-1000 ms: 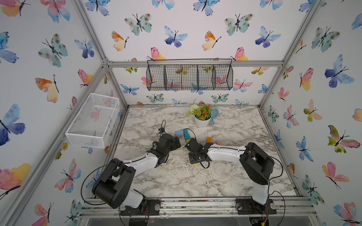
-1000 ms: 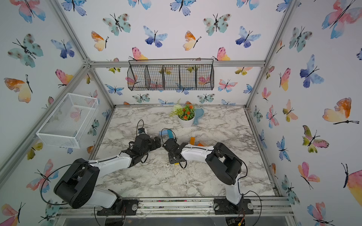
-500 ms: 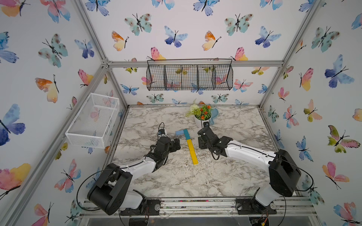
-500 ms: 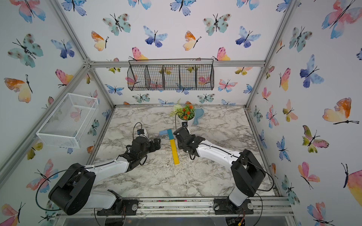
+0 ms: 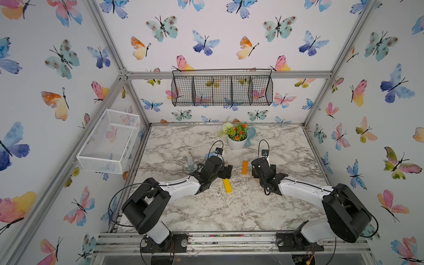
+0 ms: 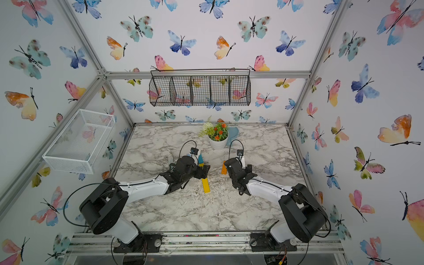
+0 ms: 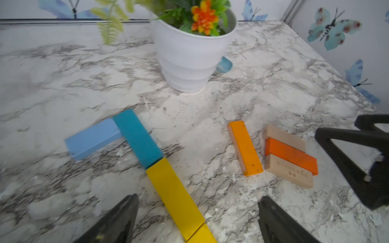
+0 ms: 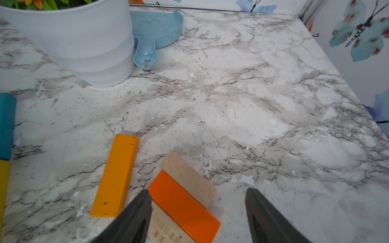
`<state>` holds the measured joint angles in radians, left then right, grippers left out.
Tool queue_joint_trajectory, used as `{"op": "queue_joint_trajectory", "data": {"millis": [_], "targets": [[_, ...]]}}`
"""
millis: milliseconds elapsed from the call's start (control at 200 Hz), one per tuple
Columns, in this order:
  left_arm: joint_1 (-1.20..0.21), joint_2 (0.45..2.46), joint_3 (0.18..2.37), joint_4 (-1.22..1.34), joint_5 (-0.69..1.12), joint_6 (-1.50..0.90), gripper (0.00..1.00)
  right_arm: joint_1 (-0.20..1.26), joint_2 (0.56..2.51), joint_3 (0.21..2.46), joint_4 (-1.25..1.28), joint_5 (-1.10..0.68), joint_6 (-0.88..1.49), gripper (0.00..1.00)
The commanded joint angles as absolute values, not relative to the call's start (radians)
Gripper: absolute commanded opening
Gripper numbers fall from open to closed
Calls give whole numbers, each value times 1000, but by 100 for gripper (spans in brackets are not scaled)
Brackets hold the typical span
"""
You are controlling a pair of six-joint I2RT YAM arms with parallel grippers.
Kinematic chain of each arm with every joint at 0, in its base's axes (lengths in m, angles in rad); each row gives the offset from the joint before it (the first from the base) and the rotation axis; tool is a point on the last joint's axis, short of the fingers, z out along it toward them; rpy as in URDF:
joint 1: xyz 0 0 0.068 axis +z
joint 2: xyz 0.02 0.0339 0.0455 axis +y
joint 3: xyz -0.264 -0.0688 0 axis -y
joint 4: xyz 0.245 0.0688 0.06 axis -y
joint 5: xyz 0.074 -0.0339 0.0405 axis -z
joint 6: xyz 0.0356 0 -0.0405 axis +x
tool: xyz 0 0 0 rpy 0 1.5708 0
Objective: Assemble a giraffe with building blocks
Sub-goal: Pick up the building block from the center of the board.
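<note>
The marble table (image 5: 206,206) takes up the whole floor of the cell; a black basket (image 5: 222,89) hangs on the back wall and a white basket (image 5: 107,140) on the side wall. The left arm (image 5: 179,188) and right arm (image 5: 302,190) reach in from the near edge toward the middle. A white pot (image 5: 236,143) of flowers stands toward the back, with a pale-blue scoop (image 8: 155,27) just behind it.

The left gripper (image 7: 197,198) hangs low over the giraffe (image 6: 205,185), jaws spread wide and grasping nothing. The right gripper (image 8: 197,191) is likewise released, jaws wide, low over a small cluster of bars.

The giraffe lies flat mid-table in front of the pot, only partly built; its blue bar (image 7: 92,137) sits crosswise against the far end of the teal bar (image 7: 137,137), touching. The teal bar meets a yellow bar (image 7: 174,193) end to end, and this one lies between the left fingers, clear of both; a second yellow bar (image 7: 202,235) follows, mostly cut off in the wrist view.

Off to the right-arm side an amber bar (image 7: 245,148) lies alone. Just beside it is an orange bar (image 7: 291,154) with a wood bar (image 7: 284,136) along one long side and another wood bar (image 7: 288,173) along the other; whether it rests on them I cannot tell.
</note>
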<state>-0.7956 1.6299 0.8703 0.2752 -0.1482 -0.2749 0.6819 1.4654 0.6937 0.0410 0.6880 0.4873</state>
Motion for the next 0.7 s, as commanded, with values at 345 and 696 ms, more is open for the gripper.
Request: {"op": "queue_joint_trajectory", "data": {"millis": [345,696], "targets": [[-853,2036,1381,-151,-164,-141,89,598,1244,473,269,744,511,99],[-855,2219,1629,-262,-129,-154,86,479,1180,407,362,514,542,98]]}}
